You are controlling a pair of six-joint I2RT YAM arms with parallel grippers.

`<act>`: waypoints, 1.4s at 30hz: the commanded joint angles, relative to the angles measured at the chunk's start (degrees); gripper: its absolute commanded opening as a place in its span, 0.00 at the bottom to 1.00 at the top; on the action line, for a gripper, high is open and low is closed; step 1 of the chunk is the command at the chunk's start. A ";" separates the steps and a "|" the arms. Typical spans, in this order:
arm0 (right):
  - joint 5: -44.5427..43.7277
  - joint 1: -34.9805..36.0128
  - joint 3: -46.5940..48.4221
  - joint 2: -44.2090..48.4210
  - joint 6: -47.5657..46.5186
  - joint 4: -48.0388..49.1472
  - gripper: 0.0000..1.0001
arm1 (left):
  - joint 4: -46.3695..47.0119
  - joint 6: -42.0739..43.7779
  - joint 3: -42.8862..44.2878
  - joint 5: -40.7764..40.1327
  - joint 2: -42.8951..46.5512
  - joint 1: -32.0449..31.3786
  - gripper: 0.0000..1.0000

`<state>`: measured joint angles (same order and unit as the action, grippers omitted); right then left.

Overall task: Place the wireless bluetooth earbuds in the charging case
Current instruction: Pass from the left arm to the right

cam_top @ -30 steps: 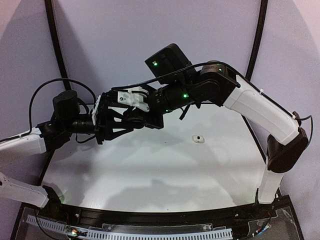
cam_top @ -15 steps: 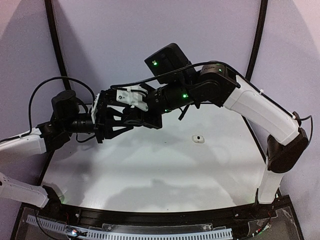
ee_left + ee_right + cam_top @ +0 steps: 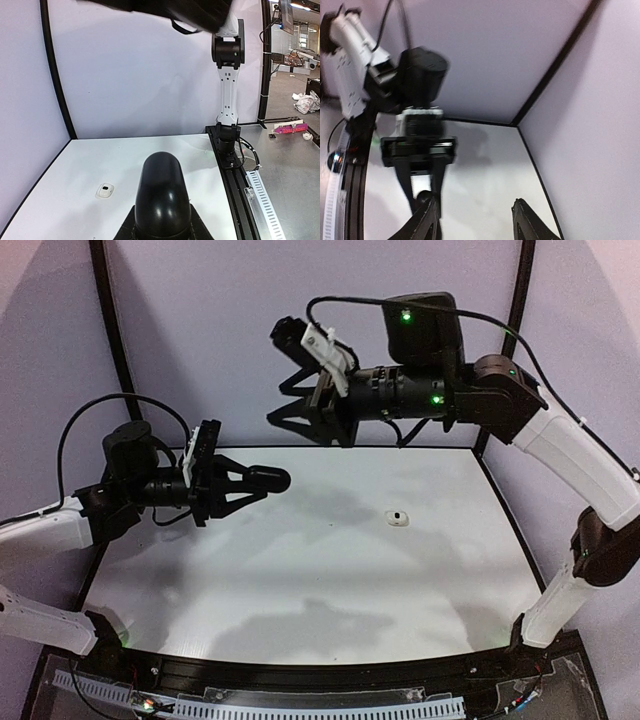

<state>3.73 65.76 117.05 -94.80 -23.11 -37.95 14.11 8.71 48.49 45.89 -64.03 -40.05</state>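
My left gripper [image 3: 252, 480] is shut on a rounded glossy black charging case [image 3: 266, 478] and holds it level, well above the white table [image 3: 300, 570]. In the left wrist view the case [image 3: 161, 197] fills the lower middle and hides the fingertips. My right gripper [image 3: 277, 406] is open and empty, raised high near the back wall, above and right of the case. Its two fingertips [image 3: 432, 205] stand wide apart in the right wrist view. A small white rounded piece with a dark spot [image 3: 398, 518] lies on the table, also in the left wrist view [image 3: 105, 190]; whether it is an earbud I cannot tell. No black earbuds show.
Black frame posts [image 3: 110, 330] stand at the back corners against the pale walls. A black rail with cable duct [image 3: 300, 695] runs along the near edge. The left arm's gripper and camera [image 3: 420, 145] show blurred in the right wrist view.
My right arm has lifted up and back from the left gripper, where its gripper had been pressed close. The black case now shows uncovered in the left gripper, which has not moved.
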 commanded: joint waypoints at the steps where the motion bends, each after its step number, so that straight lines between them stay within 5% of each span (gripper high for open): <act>1: -2.67 -2.59 -4.20 0.71 7.63 6.76 0.50 | 1.25 -0.10 -0.77 -0.08 1.75 -0.20 0.01; 5: -4.22 -2.80 -2.36 -2.00 9.41 3.00 0.52 | 1.88 -1.59 -0.77 -1.52 1.96 -0.20 0.01; 10: 21.10 -7.60 -7.33 0.93 15.79 5.78 0.62 | 7.24 -10.90 -2.81 -3.46 2.43 0.96 0.01; 16: 31.19 -9.88 -20.98 7.78 22.10 21.48 0.65 | 21.99 -24.23 -6.50 -0.87 2.21 1.12 0.01; 23: 31.01 -9.86 -26.33 7.21 25.51 26.30 0.65 | 25.83 -27.52 -7.08 -0.05 1.51 1.12 0.01; 29: 32.87 -9.76 -25.30 3.91 26.37 27.90 0.75 | 26.05 -27.69 -6.84 -0.16 1.28 1.12 0.01; 33: 34.28 -9.67 -24.75 2.52 27.15 29.60 0.62 | 25.76 -27.26 -6.66 -0.19 1.19 1.12 0.01; 37: 35.99 -9.66 -23.09 0.69 27.30 28.25 0.34 | 25.61 -26.71 -6.48 -0.29 1.11 1.14 0.01; 42: 37.94 -9.69 -24.15 0.85 26.47 28.32 0.12 | 25.71 -26.30 -6.43 -0.29 0.96 1.12 0.01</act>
<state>39.48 55.86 92.23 -93.47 3.42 -11.09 38.39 -18.35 42.04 44.97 -63.18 -38.85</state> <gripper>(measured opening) 0.205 0.216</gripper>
